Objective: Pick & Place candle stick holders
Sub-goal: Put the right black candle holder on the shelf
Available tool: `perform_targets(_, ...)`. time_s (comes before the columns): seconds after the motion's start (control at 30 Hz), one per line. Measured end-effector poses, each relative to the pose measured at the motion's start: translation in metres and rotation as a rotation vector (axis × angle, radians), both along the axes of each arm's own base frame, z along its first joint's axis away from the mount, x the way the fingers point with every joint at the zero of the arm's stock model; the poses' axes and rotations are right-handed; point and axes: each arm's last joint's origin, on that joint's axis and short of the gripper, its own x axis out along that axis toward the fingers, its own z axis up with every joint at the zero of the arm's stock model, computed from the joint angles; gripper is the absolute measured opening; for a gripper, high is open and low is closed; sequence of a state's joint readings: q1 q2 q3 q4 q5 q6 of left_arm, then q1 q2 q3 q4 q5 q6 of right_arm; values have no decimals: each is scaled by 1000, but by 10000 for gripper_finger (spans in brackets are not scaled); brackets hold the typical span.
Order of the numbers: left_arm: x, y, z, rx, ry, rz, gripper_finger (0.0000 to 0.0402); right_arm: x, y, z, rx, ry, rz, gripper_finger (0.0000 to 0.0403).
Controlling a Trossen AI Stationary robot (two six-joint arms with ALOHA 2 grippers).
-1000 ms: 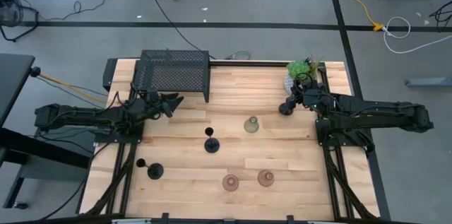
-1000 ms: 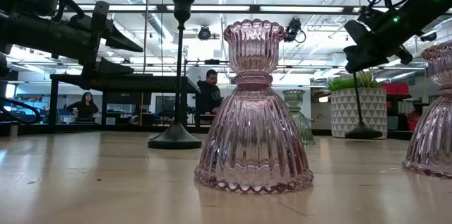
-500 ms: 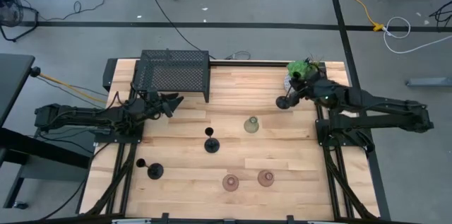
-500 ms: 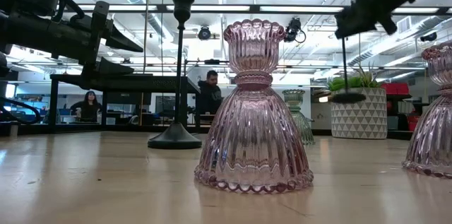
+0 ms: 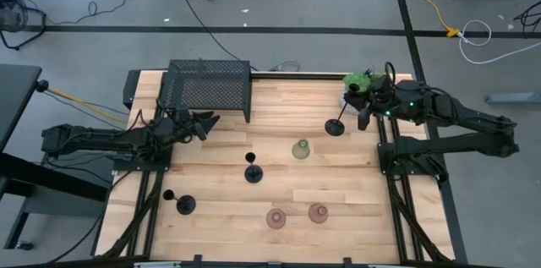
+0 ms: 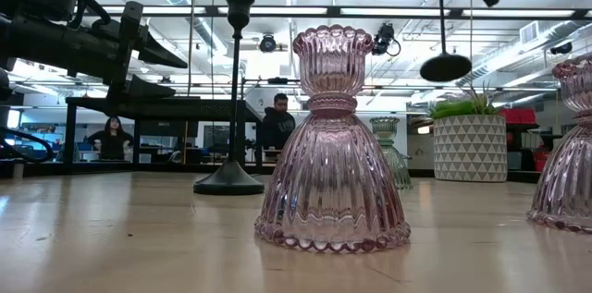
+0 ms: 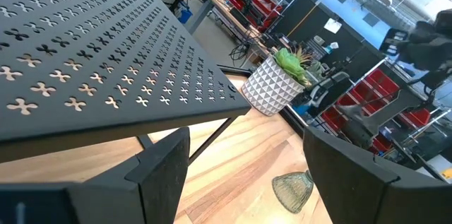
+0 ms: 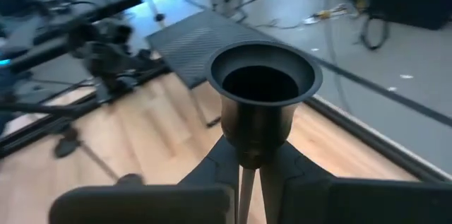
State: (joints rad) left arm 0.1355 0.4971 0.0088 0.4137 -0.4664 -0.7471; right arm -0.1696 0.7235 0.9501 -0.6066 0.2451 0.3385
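My right gripper is shut on a black candle stick holder with a round base and thin stem, high above the table's far right part, beside the plant. My left gripper is open and empty in front of the black mesh box. Two more black holders stand on their round bases mid-table and at the near left. A pale green glass holder stands at the centre right. Two pinkish glass holders stand near the front edge. My right gripper pinches the black holder's thin stem just under its cup between its two fingers. The fingers come from the table's right and lie across the stem. The holder hangs upright below them, and its round base is clear of the table.
A green plant in a white patterned pot stands at the far right corner, close to my right gripper. The mesh box fills the far left; its perforated top shows right before my left gripper. People sit in the room behind the table.
My right gripper has gone up with the black holder, which has come off the table beside the plant and now hangs clear, still upright, its base well above the tabletop.
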Motion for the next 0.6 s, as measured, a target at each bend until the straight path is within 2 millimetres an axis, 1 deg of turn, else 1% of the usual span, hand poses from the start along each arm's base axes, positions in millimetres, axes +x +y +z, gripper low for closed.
perform_targets(0.2,0,0,0,-4,-8,-3,277,18,0,11,13,-6,97,20)
perform_targets(0.4,1,-2,6,2,-68,-73,277,40,0,23,-5,-78,227,20)
perform_targets(0.6,2,-3,12,15,-122,-109,277,57,-2,31,-33,-92,276,20)
